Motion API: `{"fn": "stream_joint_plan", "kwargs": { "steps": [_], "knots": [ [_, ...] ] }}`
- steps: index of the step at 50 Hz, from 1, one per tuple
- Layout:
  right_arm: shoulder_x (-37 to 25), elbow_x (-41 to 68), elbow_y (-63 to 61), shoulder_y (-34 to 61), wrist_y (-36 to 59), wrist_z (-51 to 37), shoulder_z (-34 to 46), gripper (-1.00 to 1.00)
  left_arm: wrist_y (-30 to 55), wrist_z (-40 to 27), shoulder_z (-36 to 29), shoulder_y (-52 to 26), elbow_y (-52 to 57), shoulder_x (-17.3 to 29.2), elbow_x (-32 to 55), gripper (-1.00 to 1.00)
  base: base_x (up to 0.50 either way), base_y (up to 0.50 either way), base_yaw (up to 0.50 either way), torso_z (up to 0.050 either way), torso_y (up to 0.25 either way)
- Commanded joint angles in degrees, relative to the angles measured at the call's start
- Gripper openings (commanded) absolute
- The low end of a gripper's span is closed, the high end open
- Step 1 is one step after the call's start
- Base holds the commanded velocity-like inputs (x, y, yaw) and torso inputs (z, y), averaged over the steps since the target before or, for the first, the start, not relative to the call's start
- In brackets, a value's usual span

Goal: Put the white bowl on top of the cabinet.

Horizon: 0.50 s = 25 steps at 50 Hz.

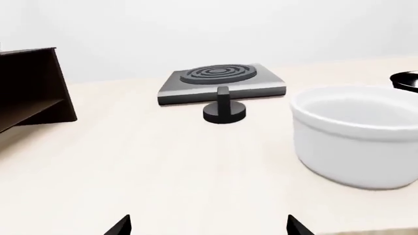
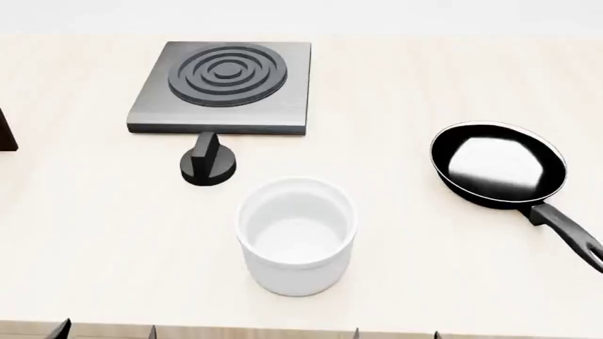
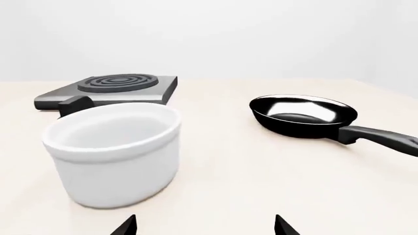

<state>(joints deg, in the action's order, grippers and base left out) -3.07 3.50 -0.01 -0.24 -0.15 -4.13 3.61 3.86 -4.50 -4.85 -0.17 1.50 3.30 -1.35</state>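
Waiting untouched on the pale table, the white bowl stands upright just ahead of both grippers, empty and clear of everything around it. The left gripper and the right gripper show only their dark fingertips at the frame edges, spread wide and holding nothing. From the left gripper the bowl sits ahead and off to its right side; from the right gripper, ahead and to its left. Beyond the bowl are a black knob and a grey stove plate; a black frying pan lies well apart on the right gripper's side. Only a corner of the dark brown cabinet shows, far out past the left gripper. Glossy ceramic looks stiff, fairly heavy, slippery and chippable; pinching the straight wall at the rim seems the surest hold.
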Motion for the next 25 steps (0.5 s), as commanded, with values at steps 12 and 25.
{"fn": "stream_joint_plan", "kwargs": {
  "steps": [12, 25],
  "knots": [
    [2.55, -4.17, 0.41, -0.18, -1.08, 2.52, -2.59, 1.00, 1.33, 3.36, 0.55, 0.42, 0.81, -1.81, -6.21, 1.00, 0.00, 0.00, 0.00, 0.000, 0.000],
    [1.02, -2.72, 0.42, 0.04, -0.92, 0.59, -0.68, 1.00, 3.61, 2.00, -1.05, -0.33, 0.65, -0.92, -5.63, 1.00, 0.00, 0.00, 0.00, 0.000, 0.000]
  ]
}}
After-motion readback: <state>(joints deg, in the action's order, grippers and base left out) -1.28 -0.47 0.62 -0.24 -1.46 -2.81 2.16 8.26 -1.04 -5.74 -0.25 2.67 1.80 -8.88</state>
